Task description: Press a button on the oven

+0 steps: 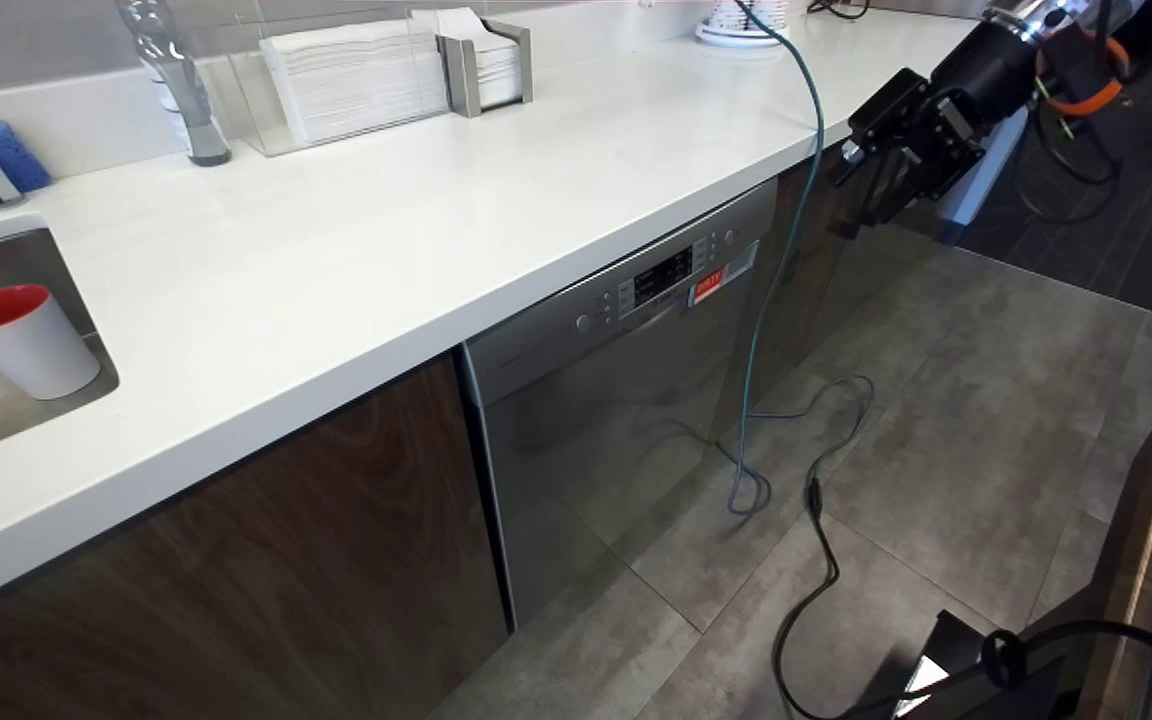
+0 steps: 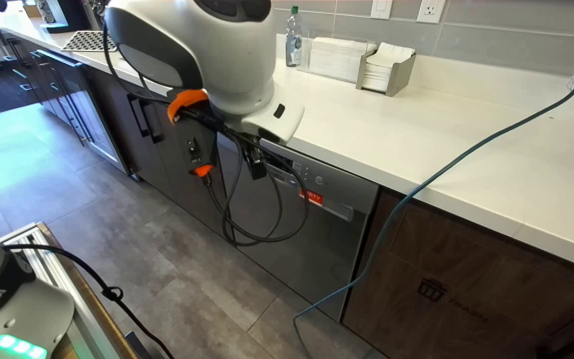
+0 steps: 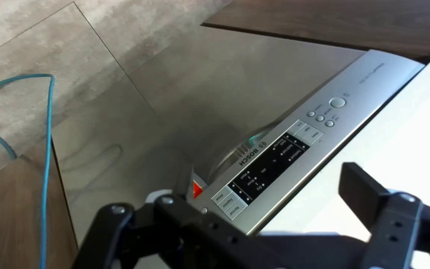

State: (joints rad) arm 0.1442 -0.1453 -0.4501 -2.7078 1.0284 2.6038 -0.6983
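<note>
The dishwasher [image 1: 616, 430] has a steel front below the white counter, in both exterior views. Its control strip [image 3: 327, 149] runs diagonally through the wrist view, with a black display panel [image 3: 269, 168] in the middle. Flat buttons labelled Rinse, Express and Normal [image 3: 230, 201] lie at one end of the display, and more flat buttons [image 3: 305, 131] at its opposite end. A larger round button [image 3: 337, 102] sits farther along. My gripper [image 3: 271, 186] stands open above the strip, nothing between its fingers, apart from the buttons. In an exterior view my gripper [image 1: 853, 197] hangs beside the counter edge.
A teal cable [image 1: 786, 260] hangs across the dishwasher's front down to the floor. Black cable loops [image 2: 267, 240] dangle from the arm. The counter [image 1: 356, 250] juts over the dishwasher, with brown cabinet doors [image 1: 256, 560] alongside. A red DIRTY sign [image 1: 708, 286] is on the dishwasher.
</note>
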